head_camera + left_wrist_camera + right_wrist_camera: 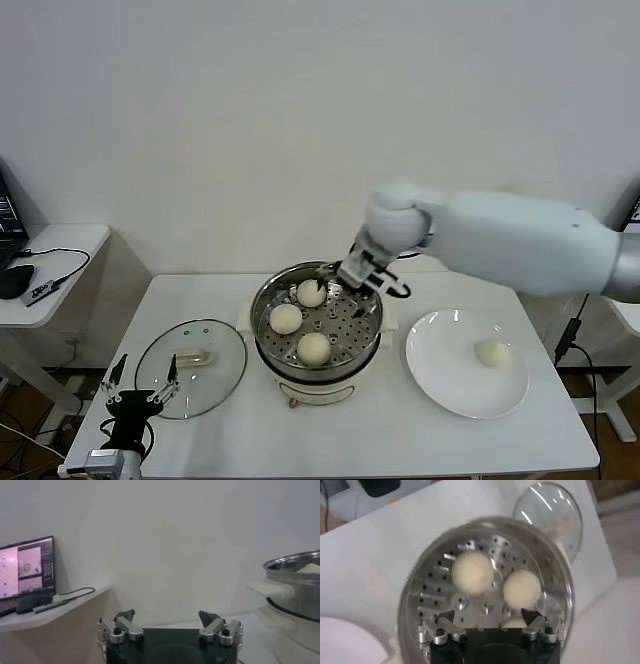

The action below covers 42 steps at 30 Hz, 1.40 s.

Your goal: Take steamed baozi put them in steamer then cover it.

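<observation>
Right gripper (352,277) jaws apart, empty, over steamer's (266,302) far right rim. Three steamed baozi (286,318) on perforated tray, spaced apart; fourth baozi (491,352) on plate (440,370) to the right. Cover (222,382) flat on bench (400,440) left of steamer, bar handle pointing left-right. Left gripper (140,378) jaws apart, at bench's near left edge.

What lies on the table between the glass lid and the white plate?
In the head view, the steamer stands between the glass lid and the white plate.
</observation>
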Tool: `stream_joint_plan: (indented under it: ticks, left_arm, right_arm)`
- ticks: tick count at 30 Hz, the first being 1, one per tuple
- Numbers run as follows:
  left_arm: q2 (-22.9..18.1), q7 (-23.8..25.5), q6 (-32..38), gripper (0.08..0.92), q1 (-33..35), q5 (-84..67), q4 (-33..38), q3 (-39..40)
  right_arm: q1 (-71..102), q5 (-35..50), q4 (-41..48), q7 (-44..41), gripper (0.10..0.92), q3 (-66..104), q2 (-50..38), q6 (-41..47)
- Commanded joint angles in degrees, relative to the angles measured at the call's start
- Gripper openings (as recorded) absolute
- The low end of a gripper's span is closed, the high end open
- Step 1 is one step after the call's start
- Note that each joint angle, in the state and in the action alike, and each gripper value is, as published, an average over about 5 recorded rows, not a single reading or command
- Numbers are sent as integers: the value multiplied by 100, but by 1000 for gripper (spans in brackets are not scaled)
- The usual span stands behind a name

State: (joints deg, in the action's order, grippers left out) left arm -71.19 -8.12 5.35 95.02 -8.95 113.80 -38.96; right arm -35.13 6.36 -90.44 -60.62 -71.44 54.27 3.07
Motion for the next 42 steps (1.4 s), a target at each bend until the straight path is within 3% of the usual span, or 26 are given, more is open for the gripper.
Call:
stream_joint_plan:
  ticks: [1, 9, 16, 26, 42]
  left_arm:
    - [68, 9, -10, 823, -3, -19, -1, 1]
    - [182, 32, -43, 823, -22, -100, -35, 7]
    - [217, 49, -54, 823, -21, -123, -79, 30]
    - [179, 52, -58, 823, 36, -68, -97, 55]
    - [147, 59, -60, 823, 55, -25, -107, 41]
  right_arm:
    - [17, 183, -142, -106, 823, 262, -1646, 1340]
    - [1485, -351, -2, -65, 823, 1170, -2854, 1435]
    - [3401, -1105, 459, -290, 823, 2731, -3238, 1185]
    - [4869, -1851, 1358, -332, 823, 4073, -2922, 882]
    - [5086, -2184, 2140, -119, 823, 4184, -2141, 784]
